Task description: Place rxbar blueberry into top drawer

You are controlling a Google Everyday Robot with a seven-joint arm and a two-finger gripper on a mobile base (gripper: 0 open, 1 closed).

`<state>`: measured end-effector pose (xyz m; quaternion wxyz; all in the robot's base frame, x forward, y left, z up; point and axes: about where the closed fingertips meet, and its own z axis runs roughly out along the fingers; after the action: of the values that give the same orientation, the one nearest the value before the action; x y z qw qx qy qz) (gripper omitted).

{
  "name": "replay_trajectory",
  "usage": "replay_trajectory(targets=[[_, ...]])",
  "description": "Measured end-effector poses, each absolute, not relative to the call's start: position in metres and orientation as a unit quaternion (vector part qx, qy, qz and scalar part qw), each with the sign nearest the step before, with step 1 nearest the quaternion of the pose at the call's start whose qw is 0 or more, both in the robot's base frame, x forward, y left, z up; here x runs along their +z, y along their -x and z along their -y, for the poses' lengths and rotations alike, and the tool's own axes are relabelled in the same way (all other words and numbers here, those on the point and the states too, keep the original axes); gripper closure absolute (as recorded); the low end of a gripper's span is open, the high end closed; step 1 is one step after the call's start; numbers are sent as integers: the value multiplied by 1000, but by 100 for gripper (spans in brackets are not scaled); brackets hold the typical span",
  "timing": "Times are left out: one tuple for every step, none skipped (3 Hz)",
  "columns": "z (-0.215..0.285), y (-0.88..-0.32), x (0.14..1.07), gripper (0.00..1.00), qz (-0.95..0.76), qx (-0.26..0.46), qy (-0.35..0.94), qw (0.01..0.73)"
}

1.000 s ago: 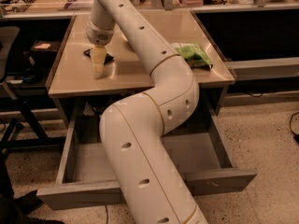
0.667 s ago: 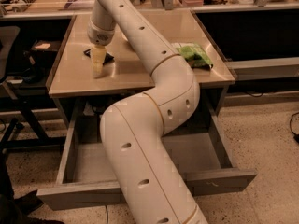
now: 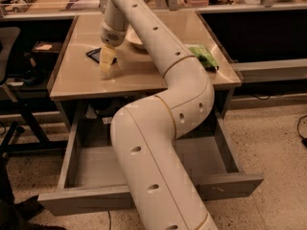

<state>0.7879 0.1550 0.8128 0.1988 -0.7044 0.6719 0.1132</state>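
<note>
rxbar blueberry (image 3: pixel 94 55): dark flat bar lying on the tabletop, left part, toward the back; the part beside its right end is hidden behind the gripper.
gripper (image 3: pixel 106 66): pale, pointing down at the tabletop, overlapping the bar in this view; whether it is open or closed cannot be told, nor whether it touches the bar.
table (image 3: pixel 79 80): tan top carrying the bar, a bowl and a bag.
top drawer (image 3: pixel 86 202): directly under the tabletop, pulled well out toward the viewer; grey floor visible on the left side, its middle crossed by the arm.
arm (image 3: pixel 182 85): white, jointed, rising from the lower foreground over the drawer, bending at the table's front edge and reaching back left.
bowl (image 3: pixel 133 40): white, behind the arm, right of the gripper.
green bag (image 3: pixel 203 56): crinkly, near the table's right edge, well apart from the bar.
</note>
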Motion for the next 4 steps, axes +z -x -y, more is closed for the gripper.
replay_trajectory(targets=[[-139, -787, 822, 0, -703, 119, 673, 197], [-149, -791, 815, 0, -700, 115, 676, 197], [-162, -789, 808, 0, -696, 113, 684, 189], [-172, -787, 806, 0, -692, 111, 689, 183]])
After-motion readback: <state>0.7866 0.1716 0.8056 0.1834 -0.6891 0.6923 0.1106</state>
